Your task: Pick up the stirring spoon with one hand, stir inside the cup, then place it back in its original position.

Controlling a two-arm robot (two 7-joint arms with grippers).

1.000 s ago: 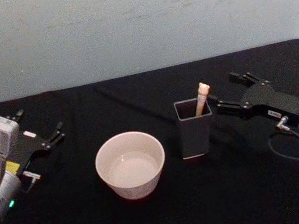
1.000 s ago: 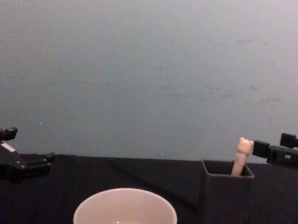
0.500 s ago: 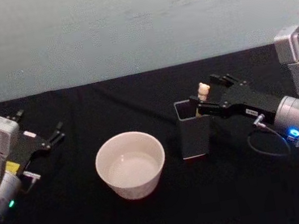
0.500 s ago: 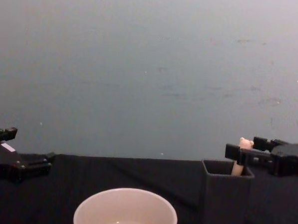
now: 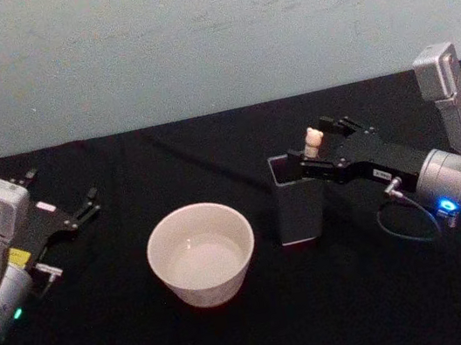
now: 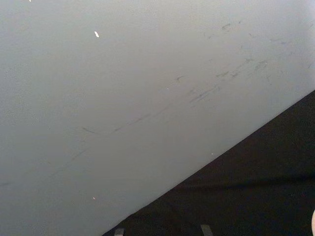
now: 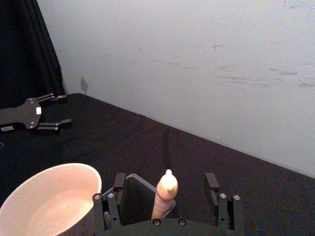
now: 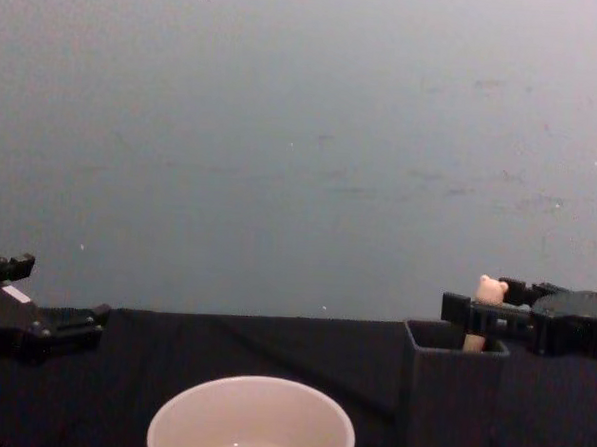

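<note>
Head view — one cup (image 5: 201,254), one stirring spoon (image 5: 313,140).

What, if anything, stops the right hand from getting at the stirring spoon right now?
Nothing that shows, so probably yes: the right hand is open, with a finger either side of the stirring spoon, whose handle sticks up above the rim of the dark square holder.

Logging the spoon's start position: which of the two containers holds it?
The dark square holder, right of the cream cup; the stirring spoon pokes from it.
</note>
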